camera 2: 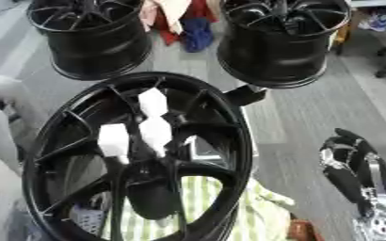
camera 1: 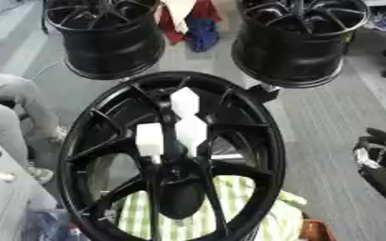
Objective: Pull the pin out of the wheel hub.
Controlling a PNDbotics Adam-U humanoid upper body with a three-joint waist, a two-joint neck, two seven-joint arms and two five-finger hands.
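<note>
While three white pins [camera 1: 185,100] sit in the black wheel hub [camera 1: 254,141], right hand [camera 2: 349,162] waits beside, fingers curled, holding nothing.

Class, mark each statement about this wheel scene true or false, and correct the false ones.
1. Three white pins stick out of the near wheel. True.
2. The right hand grips a pin. False: it is off to the right, apart from the wheel.
3. Two more black wheels stand behind. True.
4. The left hand rests on the rim. False: no left hand shows.
5. A striped cloth shows through the spokes. True.
</note>
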